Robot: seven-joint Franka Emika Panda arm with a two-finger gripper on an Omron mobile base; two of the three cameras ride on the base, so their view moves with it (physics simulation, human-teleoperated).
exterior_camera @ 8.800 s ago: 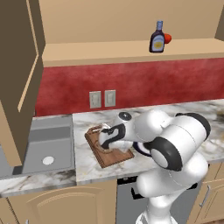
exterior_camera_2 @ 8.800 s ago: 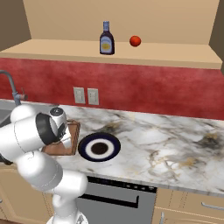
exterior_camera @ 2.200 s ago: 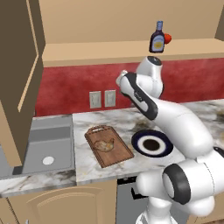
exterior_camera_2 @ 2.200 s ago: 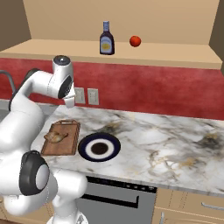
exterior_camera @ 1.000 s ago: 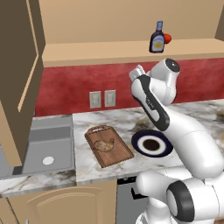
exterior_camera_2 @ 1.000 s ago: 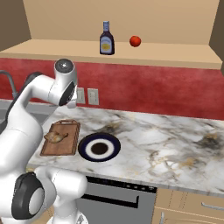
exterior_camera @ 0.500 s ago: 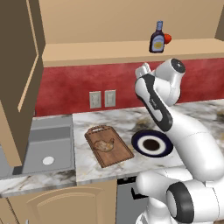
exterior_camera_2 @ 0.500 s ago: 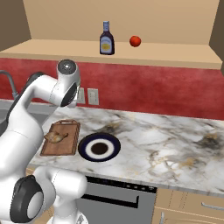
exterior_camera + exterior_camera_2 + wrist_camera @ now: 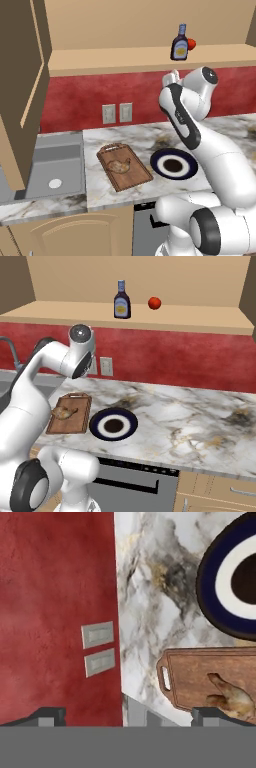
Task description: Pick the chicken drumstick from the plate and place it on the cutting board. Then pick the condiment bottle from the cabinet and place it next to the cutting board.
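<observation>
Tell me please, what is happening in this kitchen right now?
A white robot arm is partway through a two-step job. The chicken drumstick already lies on the cutting board, and the plate beside it is bare. The gripper is raised in front of the red wall, below the shelf, its fingers open and holding nothing. The condiment bottle stands on the cabinet shelf next to a small red ball, not yet picked.

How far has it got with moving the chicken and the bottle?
The first half looks done: the drumstick lies on the board, and the plate beside it holds no food. The arm is raised below the shelf, and its tool is open and holds nothing. Left to do: take the bottle, which stands on the shelf beside a red ball, and set it down next to the board.
</observation>
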